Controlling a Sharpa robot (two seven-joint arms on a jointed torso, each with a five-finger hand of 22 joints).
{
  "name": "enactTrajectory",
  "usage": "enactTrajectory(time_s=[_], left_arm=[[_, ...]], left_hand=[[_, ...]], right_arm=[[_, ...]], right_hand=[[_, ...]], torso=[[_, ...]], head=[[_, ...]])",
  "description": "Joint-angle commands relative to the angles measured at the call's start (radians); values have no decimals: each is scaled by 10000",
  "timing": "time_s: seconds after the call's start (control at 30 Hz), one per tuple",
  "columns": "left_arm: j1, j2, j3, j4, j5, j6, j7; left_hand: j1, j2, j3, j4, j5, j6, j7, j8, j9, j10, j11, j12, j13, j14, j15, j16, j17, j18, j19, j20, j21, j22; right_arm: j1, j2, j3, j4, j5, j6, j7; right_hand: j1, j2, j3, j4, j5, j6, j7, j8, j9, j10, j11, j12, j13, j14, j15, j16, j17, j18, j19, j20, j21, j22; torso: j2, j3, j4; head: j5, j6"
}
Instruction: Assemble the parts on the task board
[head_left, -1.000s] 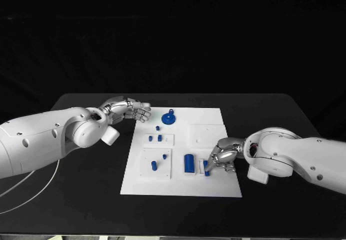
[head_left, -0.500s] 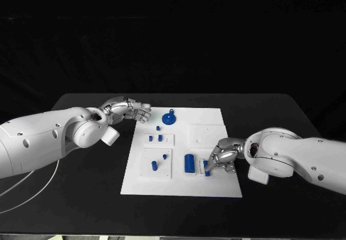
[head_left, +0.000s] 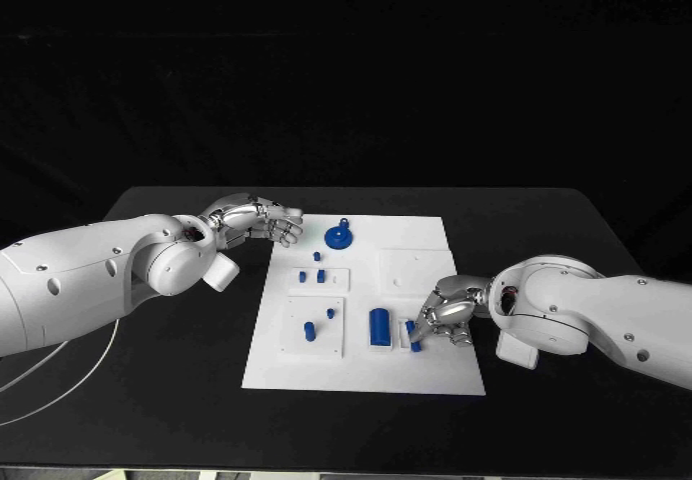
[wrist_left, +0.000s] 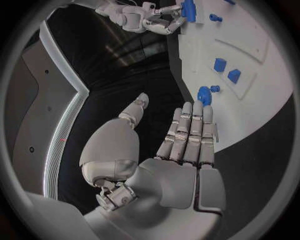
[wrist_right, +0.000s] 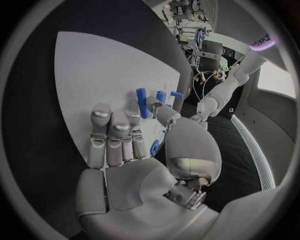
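Nothing has moved much; our right hand (head_left: 447, 318) pinches the small blue peg (head_left: 415, 346) near the board's (head_left: 433, 380) front edge, our left hand (head_left: 260, 220) spread. We should shift it left over the empty slot first.

The silver many-fingered left hand (head_left: 257, 218) is held empty with fingers extended; the silver right hand (head_left: 449, 312) is curled, thumb bent inward

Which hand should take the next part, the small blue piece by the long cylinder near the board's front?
Right. The right hand already has fingers at that small blue piece beside the long cylinder. The left hand sits off the task board's far left corner.
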Motion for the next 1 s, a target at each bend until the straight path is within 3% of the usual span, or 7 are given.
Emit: enactTrajectory(time_s=[0.03, 0.33, 0.47, 0.8, 1.0], left_arm=[[9, 3, 6, 31, -46, 156, 19], [9, -3, 4, 28, -58, 164, 5], [9, 6, 4, 24, -62, 171, -2], [9, 9, 2, 27, -89, 188, -26], [10, 7, 1, 29, -93, 202, -46]], left_hand=[[18, 91, 0, 43, -44, -66, 68, 44, -17, -38, -10, 52, -9, -26, 28, -61, 11, 183, 44, -8, -37, 10], [19, 94, 0, 46, -44, -67, 68, 46, -19, -35, -11, 53, -8, -23, 27, -61, 15, 184, 46, -8, -39, 13], [21, 95, 0, 46, -44, -67, 68, 47, -20, -34, -12, 54, -8, -22, 26, -62, 16, 184, 47, -9, -41, 14], [21, 96, 0, 48, -44, -68, 67, 49, -21, -32, -13, 55, -7, -20, 25, -63, 20, 184, 49, -9, -43, 17], [19, 96, -2, 50, -45, -67, 67, 51, -22, -31, -13, 55, -7, -19, 25, -64, 22, 184, 50, -9, -45, 19]], right_arm=[[-2, 4, 6, 41, 21, 37, 74], [12, 34, 18, 38, -44, 21, 109], [37, 58, 27, 46, -44, 37, 116], [59, 58, 42, 71, -44, -77, 124], [70, 42, 57, 84, -43, -31, 132]], right_hand=[[-141, -9, -117, -16, 18, -350, 271, 9, 3, -34, 81, 27, -13, 31, 43, -54, -10, 133, 21, -82, -17, -12], [-322, -26, -352, 5, 26, -345, 270, 22, -10, -45, 80, 39, -15, 37, 43, -59, -7, 133, 20, -92, -28, -24], [-644, -84, -805, -12, 99, -348, 260, 33, -24, -62, 70, 50, -18, 29, 34, -63, 4, 133, -2, -107, -35, -24], [-1072, 201, -1549, -191, 259, -306, 225, 76, -44, -77, 34, 61, -34, 22, -2, -72, 23, 133, -41, -160, -60, -32], [-1500, 500, -2094, -328, 788, -241, 188, 123, -41, -76, -1, 67, -43, 24, -34, -73, 40, 133, -69, -188, -71, -31]], torso=[[-3, -4, -2], [1, 2, -4], [2, 4, -3], [-1, 3, -6], [0, 0, 2]], head=[[8, 8], [24, 7], [38, 13], [30, 13], [27, 18]])
